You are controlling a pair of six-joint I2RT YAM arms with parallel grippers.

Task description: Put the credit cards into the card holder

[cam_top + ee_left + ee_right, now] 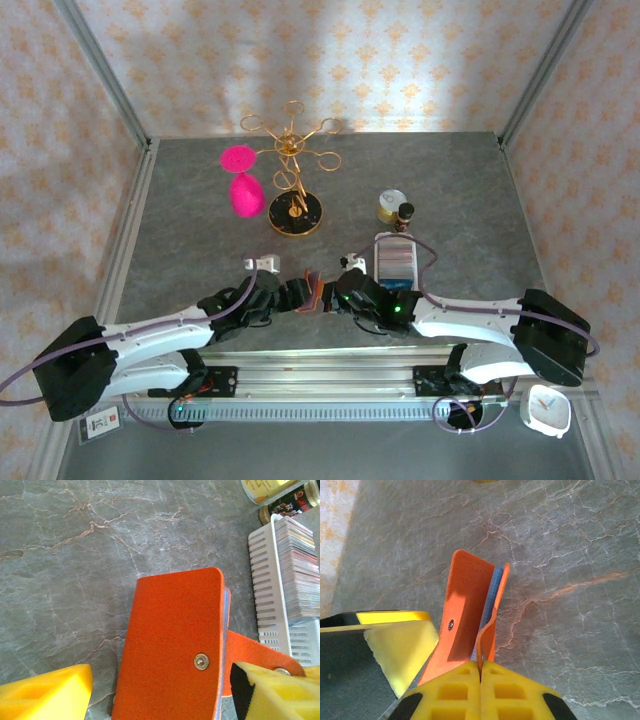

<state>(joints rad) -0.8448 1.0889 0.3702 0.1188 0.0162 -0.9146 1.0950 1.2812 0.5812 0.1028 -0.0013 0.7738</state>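
Observation:
The orange-red card holder (316, 292) stands on edge near the table's front edge, between my two grippers. In the right wrist view its flaps are slightly parted, showing the blue inside (492, 592). My right gripper (481, 666) is shut on the card holder's strap. My left gripper (162, 700) is open, its yellow fingers (47, 692) standing apart on either side of the card holder (175, 640) without pressing it. The credit cards (300, 565) stand stacked in a long white slotted tray (265, 580) to the right.
A gold wire stand (293, 180) on a black base and a smooth pink goblet-shaped piece (243, 185) sit at the back. A tin (391, 204) and a small dark bottle (405, 211) stand behind the tray. A white camera mount sits on my left arm.

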